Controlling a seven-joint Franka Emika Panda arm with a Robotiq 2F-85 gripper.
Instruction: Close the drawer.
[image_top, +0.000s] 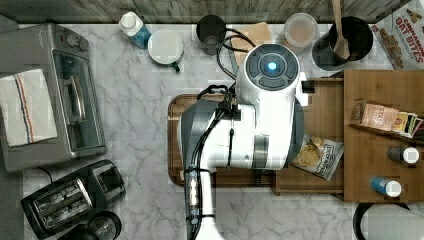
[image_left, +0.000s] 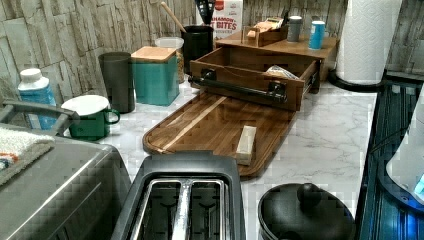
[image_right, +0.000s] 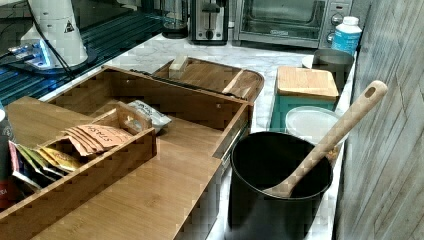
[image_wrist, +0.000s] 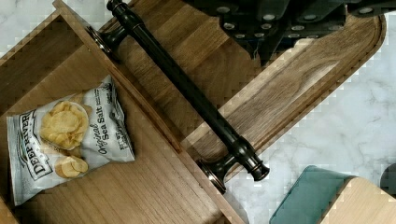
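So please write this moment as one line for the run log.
drawer: pulled open, chip bag inside | handle: untouched | claw: above cutting board, holding nothing | close: not done

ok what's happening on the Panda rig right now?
The arm hangs over the cutting board, just in front of the open drawer. Nothing is touching the drawer: its dark bar handle is free in the wrist view, with the gripper above the board beside it. The drawer is pulled well out of the organizer and holds a bag of chips. Closing hasn't started.
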